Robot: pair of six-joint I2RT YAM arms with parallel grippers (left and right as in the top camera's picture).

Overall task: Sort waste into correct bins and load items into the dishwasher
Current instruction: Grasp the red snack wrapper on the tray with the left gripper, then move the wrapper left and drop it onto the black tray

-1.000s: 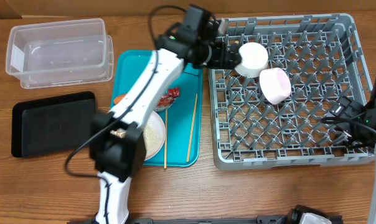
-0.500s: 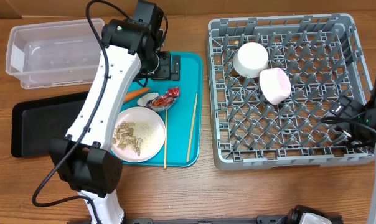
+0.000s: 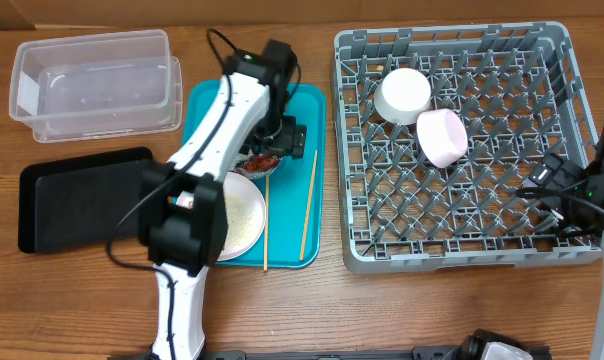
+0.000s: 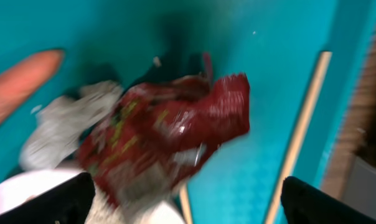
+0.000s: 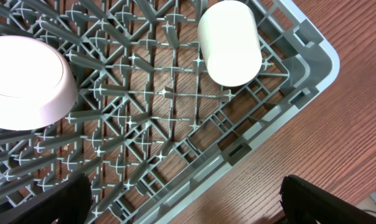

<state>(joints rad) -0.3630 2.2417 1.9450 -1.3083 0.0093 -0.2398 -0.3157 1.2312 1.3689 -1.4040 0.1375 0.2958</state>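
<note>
My left gripper [image 3: 272, 150] [image 4: 188, 208] is open and hangs low over the teal tray, straddling the shiny red wrapper [image 4: 166, 130] [image 3: 263, 162]. The crumpled white wrapper [image 4: 63, 127] and the orange carrot [image 4: 20, 81] lie just left of the red wrapper. The white plate [image 3: 244, 222] [image 4: 32, 190] sits below them, and the arm hides the nut-shell scraps. Two chopsticks [image 3: 308, 205] [image 4: 300, 127] lie on the tray. A white bowl [image 3: 402, 93] [image 5: 230, 42] and a second, pinkish-white bowl [image 3: 442, 137] [image 5: 23, 84] rest in the grey dish rack [image 3: 462, 215] [image 5: 175, 112]. My right gripper [image 3: 548, 193] [image 5: 188, 202] is open and empty over the rack's right edge.
The clear plastic tub [image 3: 92, 42] stands at the back left. The black tray [image 3: 82, 200] lies in front of it. The teal tray [image 3: 307, 110] lies between them and the rack. Bare wood table [image 5: 325, 124] runs along the rack's outer wall.
My left arm has left the white bowl in the rack and swung back to the teal tray. It now sits over the red wrapper. The right arm has not moved.
</note>
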